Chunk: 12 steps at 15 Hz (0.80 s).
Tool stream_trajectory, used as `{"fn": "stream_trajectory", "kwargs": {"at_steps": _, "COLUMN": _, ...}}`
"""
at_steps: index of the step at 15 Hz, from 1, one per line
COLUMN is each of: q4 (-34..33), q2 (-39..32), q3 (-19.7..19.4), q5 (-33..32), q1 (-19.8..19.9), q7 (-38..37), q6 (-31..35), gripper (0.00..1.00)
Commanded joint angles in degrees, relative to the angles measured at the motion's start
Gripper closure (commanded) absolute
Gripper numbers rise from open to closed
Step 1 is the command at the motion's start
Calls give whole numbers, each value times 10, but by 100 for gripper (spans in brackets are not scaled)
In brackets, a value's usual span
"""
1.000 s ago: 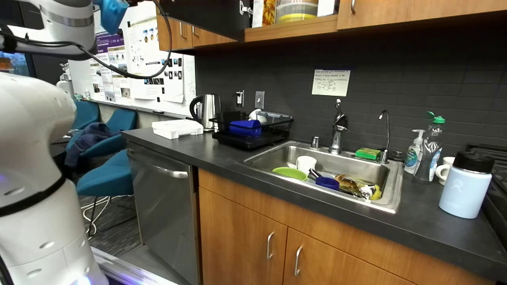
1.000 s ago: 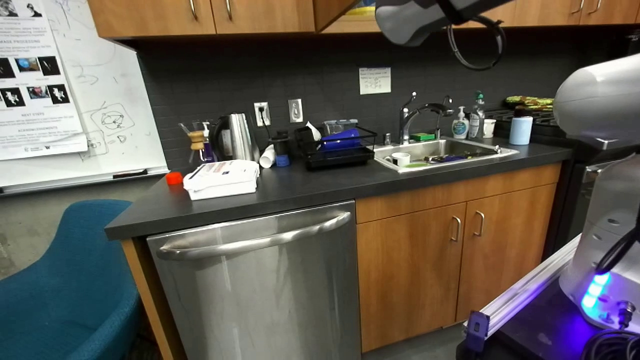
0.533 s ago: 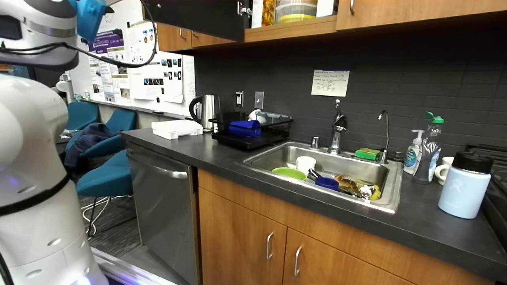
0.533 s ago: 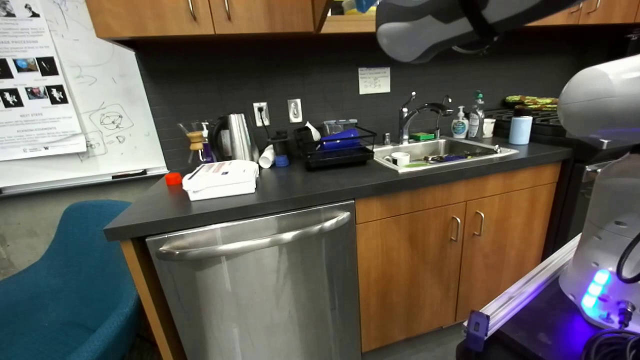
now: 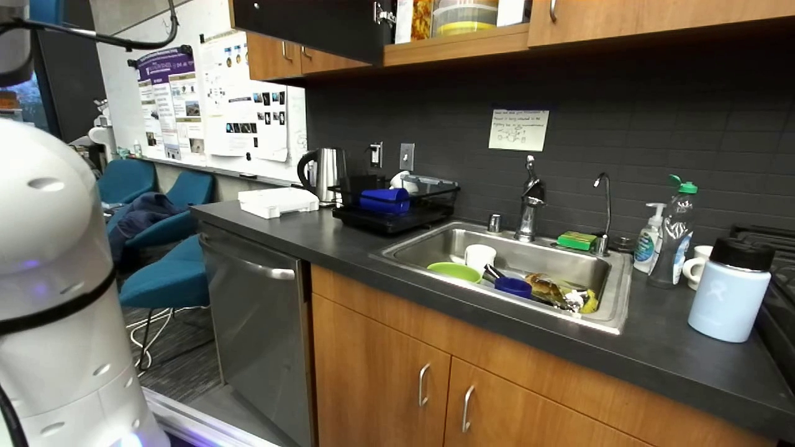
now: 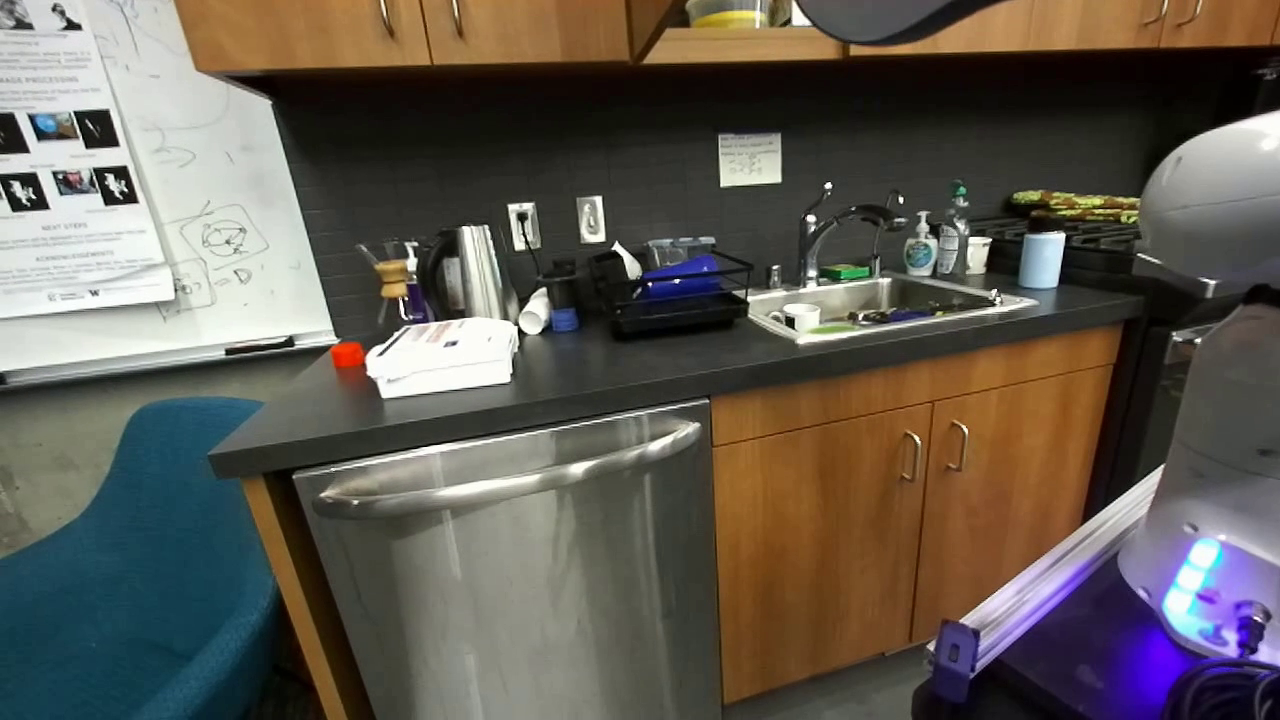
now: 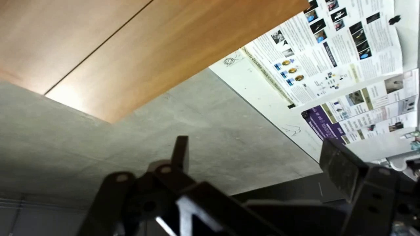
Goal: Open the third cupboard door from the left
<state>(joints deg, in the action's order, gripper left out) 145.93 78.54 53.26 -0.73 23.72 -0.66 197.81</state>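
all opening looks done, likely nothing left: third cupboard door [image 5: 313, 28] stands swung out, my gripper [image 7: 257, 157] empty, fingers apart.

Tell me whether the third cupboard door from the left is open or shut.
Open. In an exterior view, the third cupboard door stands angled outward, its silver hinge exposed, with a plastic container visible inside.

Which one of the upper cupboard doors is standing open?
The third cupboard door from the left: it is swung outward, showing its dark inner face. The two doors left of it and the next door right are shut.
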Motion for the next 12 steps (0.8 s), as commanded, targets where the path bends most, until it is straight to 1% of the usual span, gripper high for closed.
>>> {"fn": "stream_trajectory", "kwargs": {"at_steps": 1, "q4": -14, "q2": -36, "q3": -64, "q5": -26, "q1": -29, "q7": 40, "q6": 2, "gripper": 0}}
{"fn": "stream_trajectory", "kwargs": {"at_steps": 3, "q4": 1, "q2": -23, "q3": -97, "q5": 0, "q1": 4, "q7": 21, "q6": 14, "gripper": 0}}
{"fn": "stream_trajectory", "kwargs": {"at_steps": 5, "q4": 13, "q2": -29, "q3": -128, "q5": 31, "q1": 46, "q7": -1, "q6": 16, "gripper": 0}}
{"fn": "stream_trajectory", "kwargs": {"at_steps": 6, "q4": -1, "q2": -47, "q3": -142, "q5": 38, "q1": 78, "q7": 1, "q6": 10, "gripper": 0}}
{"fn": "stream_trajectory", "kwargs": {"at_steps": 8, "q4": -16, "q2": -83, "q3": -179, "q5": 48, "q1": 118, "q7": 0, "q6": -5, "gripper": 0}}
{"fn": "stream_trajectory", "kwargs": {"at_steps": 12, "q4": -74, "q2": -165, "q3": -231, "q5": 67, "q1": 214, "q7": -27, "q6": -47, "gripper": 0}}
